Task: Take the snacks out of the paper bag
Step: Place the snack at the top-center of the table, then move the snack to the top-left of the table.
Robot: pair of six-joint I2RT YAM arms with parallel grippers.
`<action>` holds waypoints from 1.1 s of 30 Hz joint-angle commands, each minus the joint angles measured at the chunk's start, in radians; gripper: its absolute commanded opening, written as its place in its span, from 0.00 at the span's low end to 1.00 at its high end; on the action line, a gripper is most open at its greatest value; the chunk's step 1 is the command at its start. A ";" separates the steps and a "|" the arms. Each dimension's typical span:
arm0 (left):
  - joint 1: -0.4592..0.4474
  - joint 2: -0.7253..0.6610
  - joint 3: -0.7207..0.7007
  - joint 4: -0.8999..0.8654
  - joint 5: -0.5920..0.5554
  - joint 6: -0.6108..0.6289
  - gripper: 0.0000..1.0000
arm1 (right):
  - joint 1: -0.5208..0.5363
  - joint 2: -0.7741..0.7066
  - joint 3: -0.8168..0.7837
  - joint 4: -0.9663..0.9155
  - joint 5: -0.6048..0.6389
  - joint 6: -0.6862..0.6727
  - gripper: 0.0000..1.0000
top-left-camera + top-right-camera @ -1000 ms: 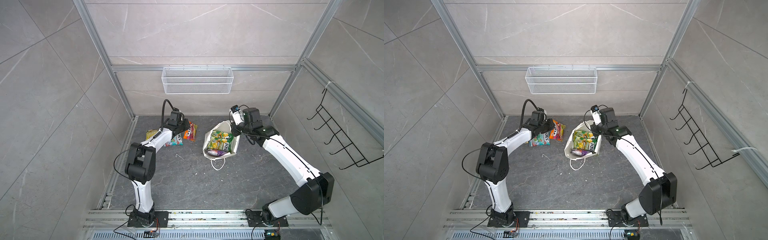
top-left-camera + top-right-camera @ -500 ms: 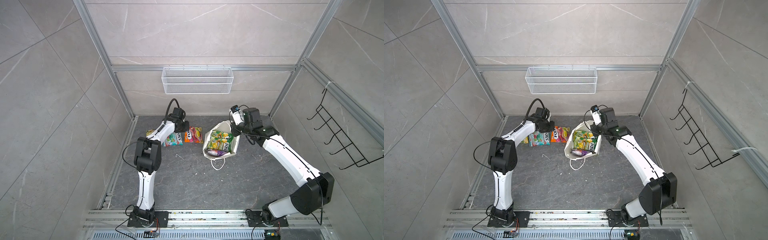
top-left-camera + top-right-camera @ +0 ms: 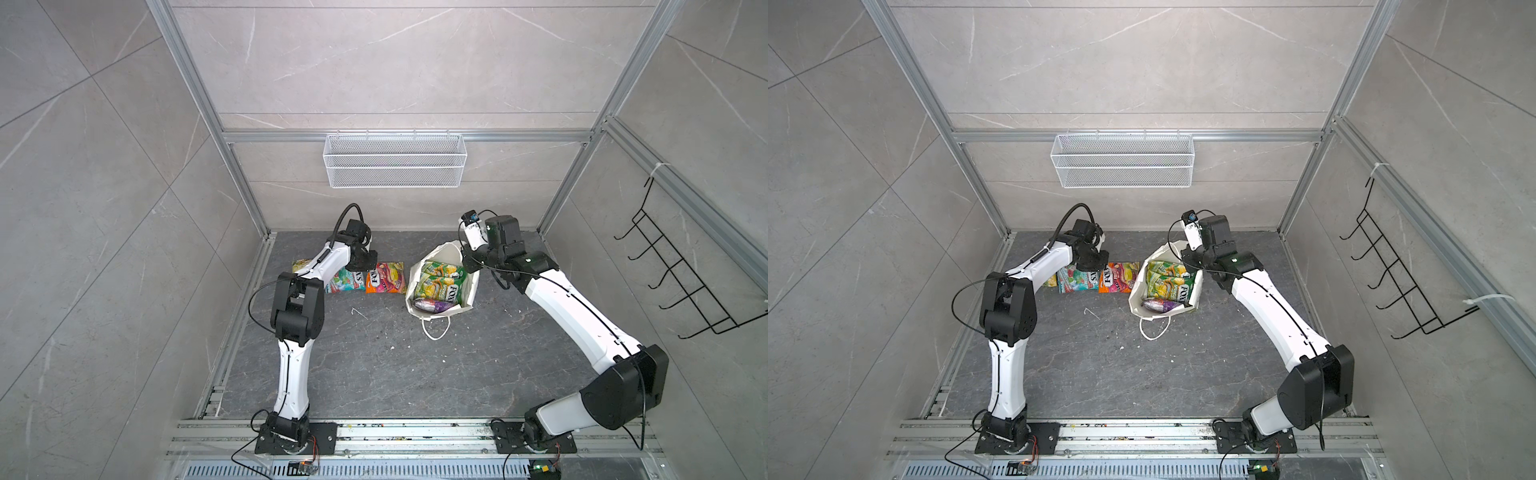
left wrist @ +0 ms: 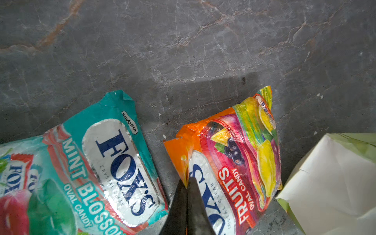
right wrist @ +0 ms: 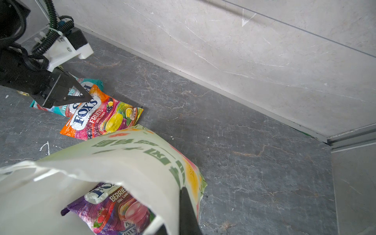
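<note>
as the cell is read from the front rail back, the first item met is a white cord handle (image 3: 434,330) lying loose on the grey stone floor (image 3: 374,365). it belongs to the white paper carrier bag (image 3: 415,276) behind it, whose mouth gapes up toward both top views.

three glossy fox's packets remain inside. a purple berries packet (image 3: 432,305) lies nearest the front, with two green-yellow packets (image 3: 442,289) overlapping behind it. whether anything lies beneath them cannot be told.

the right gripper (image 5: 183,193) is closed on the bag's paper wall at its far side, propping the mouth open.

just beside the bag, toward the left arm, three packets lie flat on the floor in a row. they are an orange fruits packet (image 4: 234,162), a teal-and-red mint packet (image 4: 114,162) and a yellow packet (image 3: 300,265) mostly hidden under the arm.

the left gripper (image 4: 186,183) has its jaws pressed together at the orange packet's edge, which appears nipped between the tips.

assessment: roughly half done. the orange packet is down but not yet let go, and the three packets in the bag are still to be drawn out.

on the back wall a white wire mesh basket (image 3: 395,166) hangs and holds nothing that can be seen.
</note>
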 commanded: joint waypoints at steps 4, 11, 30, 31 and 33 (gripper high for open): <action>0.005 0.018 0.072 -0.031 -0.035 0.018 0.04 | -0.004 -0.041 0.009 0.024 0.027 0.018 0.00; 0.002 -0.055 0.052 -0.037 -0.100 -0.006 0.28 | -0.004 -0.046 0.008 0.019 0.030 0.012 0.00; 0.060 -0.122 0.024 -0.225 -0.264 -0.029 0.78 | -0.004 -0.031 0.014 0.022 0.018 0.016 0.00; 0.062 -0.110 0.027 -0.229 -0.262 -0.028 0.79 | -0.004 -0.029 0.015 0.023 0.018 0.015 0.00; 0.066 -0.087 0.033 -0.233 -0.259 -0.028 0.83 | -0.003 -0.029 0.015 0.024 0.018 0.015 0.00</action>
